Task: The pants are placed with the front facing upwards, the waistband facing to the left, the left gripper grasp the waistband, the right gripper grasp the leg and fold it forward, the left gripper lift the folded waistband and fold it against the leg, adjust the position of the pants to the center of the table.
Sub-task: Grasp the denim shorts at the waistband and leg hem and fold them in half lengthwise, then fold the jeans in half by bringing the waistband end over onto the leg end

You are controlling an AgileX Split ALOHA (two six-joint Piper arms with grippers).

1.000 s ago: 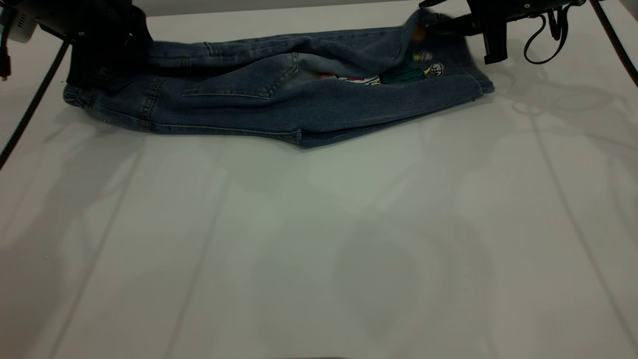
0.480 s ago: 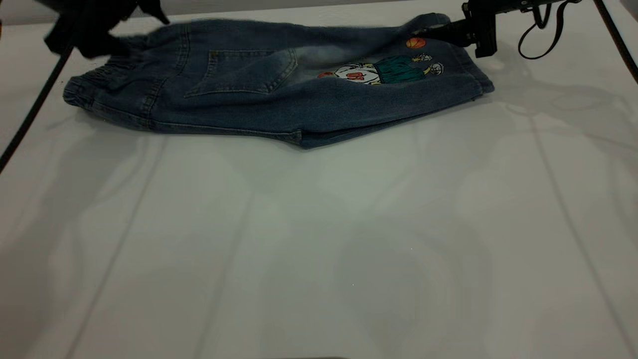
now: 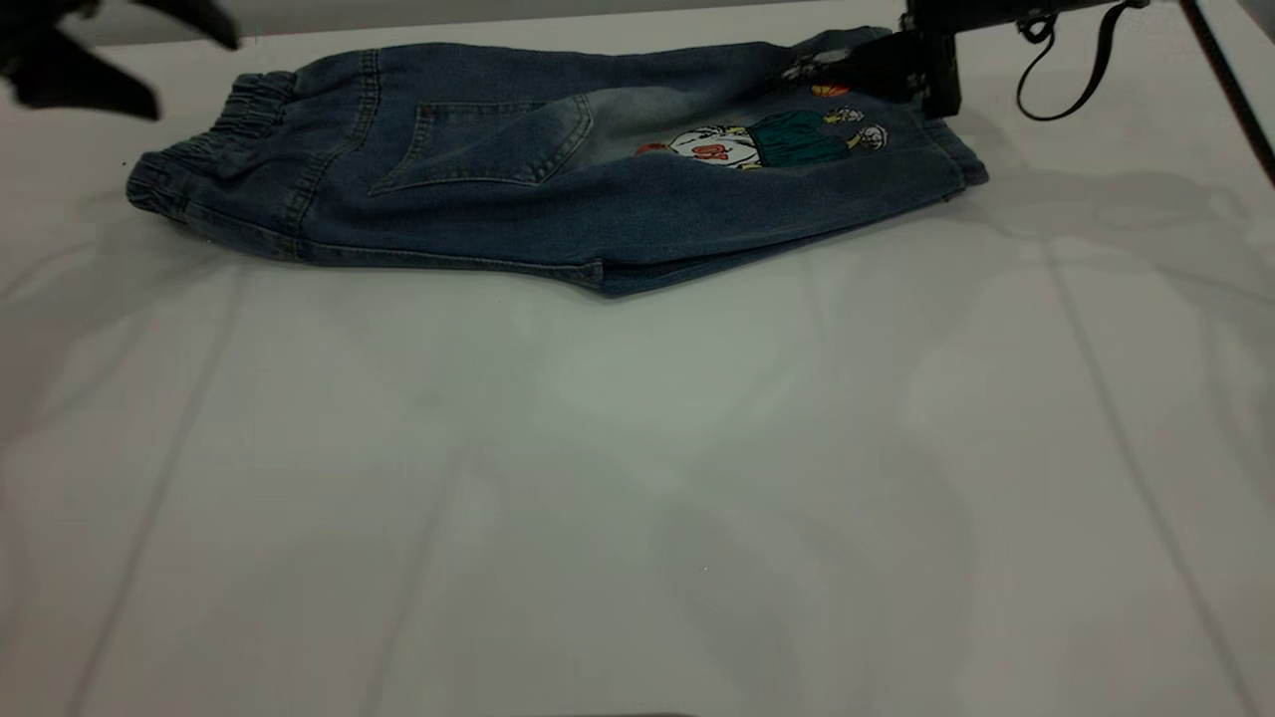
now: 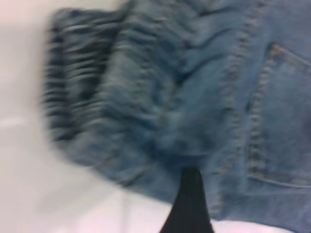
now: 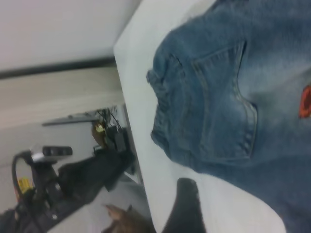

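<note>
The blue denim pants [image 3: 558, 189] lie folded lengthwise near the far edge of the white table [image 3: 637, 478], back side up. A patch pocket and the cartoon print [image 3: 767, 144] show. The ruffled waistband [image 3: 214, 134] is at the left and the leg [image 3: 896, 159] at the right. My left gripper [image 3: 184, 75] hovers open just left of the waistband, holding nothing. Only one dark finger [image 4: 189, 204] shows over the waistband [image 4: 121, 97] in the left wrist view. My right gripper [image 3: 877, 70] is open at the leg's far hem. One finger [image 5: 182, 204] shows over bare table beside the pants [image 5: 233, 97].
A black cable loop [image 3: 1056, 70] hangs from the right arm at the far right. Wide bare tabletop spreads in front of the pants. Beyond the table's far end stands dark equipment [image 5: 73, 179].
The lifted upper half has been laid flat over the lower half. My left gripper let go of the waistband and drew back to the left. My right gripper shifted slightly left at the leg's hem.
</note>
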